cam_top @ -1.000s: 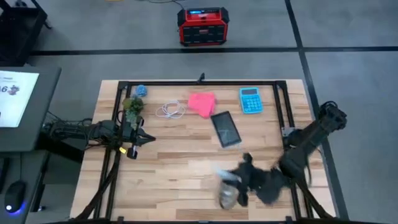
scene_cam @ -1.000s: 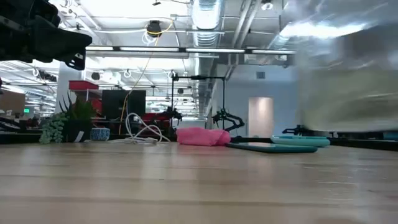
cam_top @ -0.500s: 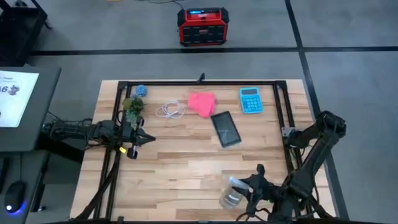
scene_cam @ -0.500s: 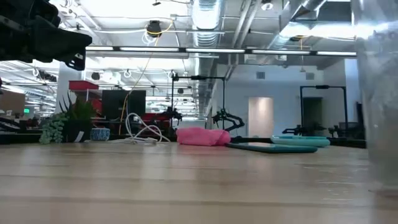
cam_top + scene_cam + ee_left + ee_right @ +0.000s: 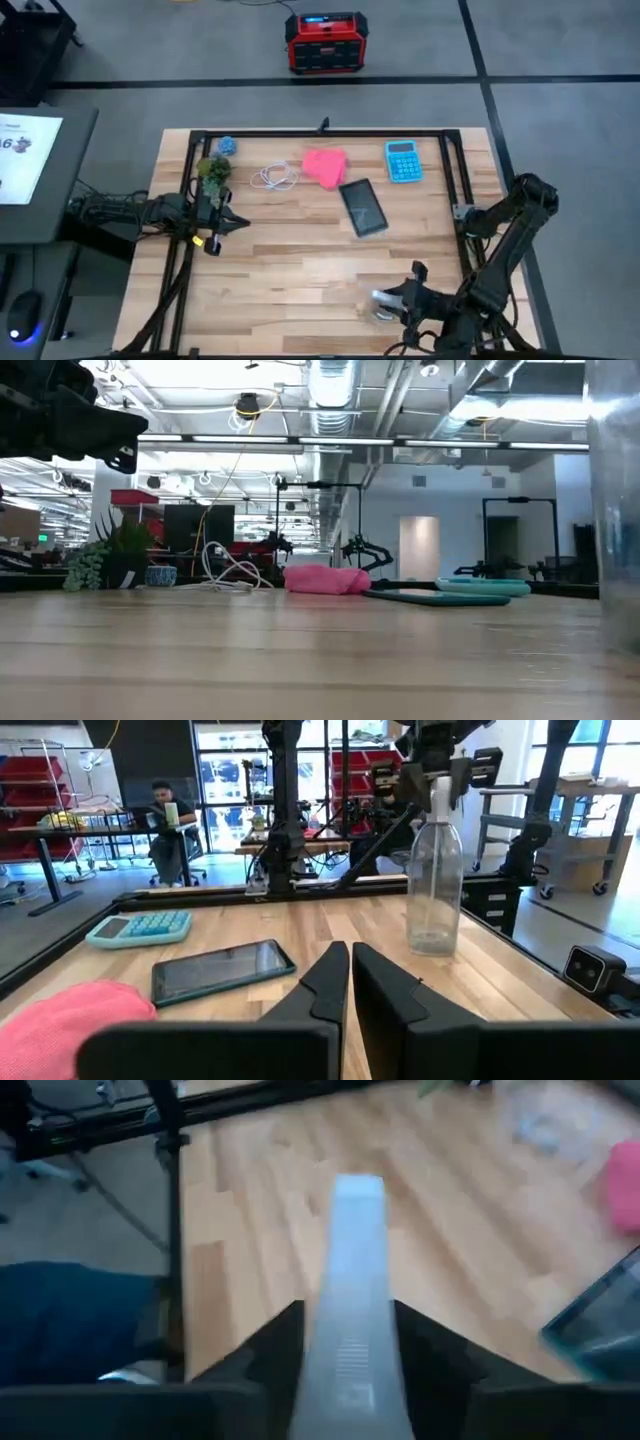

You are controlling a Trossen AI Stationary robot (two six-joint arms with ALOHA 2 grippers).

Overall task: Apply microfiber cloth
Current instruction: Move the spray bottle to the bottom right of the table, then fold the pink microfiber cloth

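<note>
The pink microfiber cloth (image 5: 325, 167) lies bunched on the table's far middle, also seen in the low view (image 5: 325, 579) and in the left wrist view (image 5: 60, 1020); no gripper touches it. My right gripper (image 5: 400, 300) is near the table's near right corner, shut on a clear spray bottle (image 5: 435, 870) that stands upright. My left gripper (image 5: 235, 222) waits shut at the table's left side, its fingers (image 5: 350, 980) pointing toward the phone (image 5: 222, 970). My right gripper pinches the bottle's spray head (image 5: 355, 1310) between its two fingers, one on each side. The fingers come about level from the table's right side. The bottle hangs upright below them, its base (image 5: 432, 945) on or just above the table.
A dark phone (image 5: 362, 207) lies beside the cloth and a blue calculator (image 5: 403, 160) behind it. A white cable (image 5: 275, 178), a small plant (image 5: 212, 170) and a blue object (image 5: 227, 145) sit at the far left. A black frame (image 5: 320, 133) borders the table.
My right gripper has drawn back toward the table's near right corner with the spray bottle. The bottle, tilted before, now stands upright.
</note>
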